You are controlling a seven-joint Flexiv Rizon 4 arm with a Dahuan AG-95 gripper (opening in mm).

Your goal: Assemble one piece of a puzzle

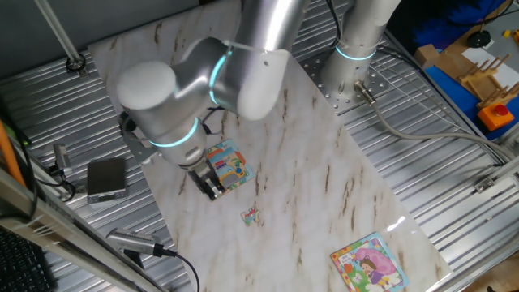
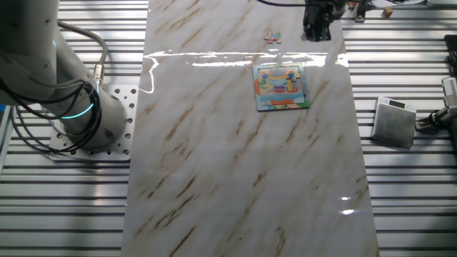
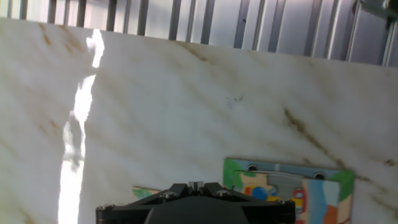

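Note:
The puzzle (image 1: 229, 165) is a small square board with a teal, green and orange border, lying on the marble table; it also shows in the other fixed view (image 2: 282, 87) and at the bottom right of the hand view (image 3: 292, 186). The piece (image 1: 250, 215) is a tiny mottled pink and green bit lying alone on the marble, a short way from the puzzle (image 2: 273, 36). My gripper (image 1: 212, 188) hangs low beside the puzzle's edge, away from the piece. Its fingers (image 3: 194, 185) are pressed together with nothing between them.
A second square puzzle with a pink-dressed girl (image 1: 369, 264) lies near the table's corner. A grey box (image 1: 107, 178) with cables sits on the ribbed metal beside the marble. The arm's base (image 2: 86, 121) stands at the side.

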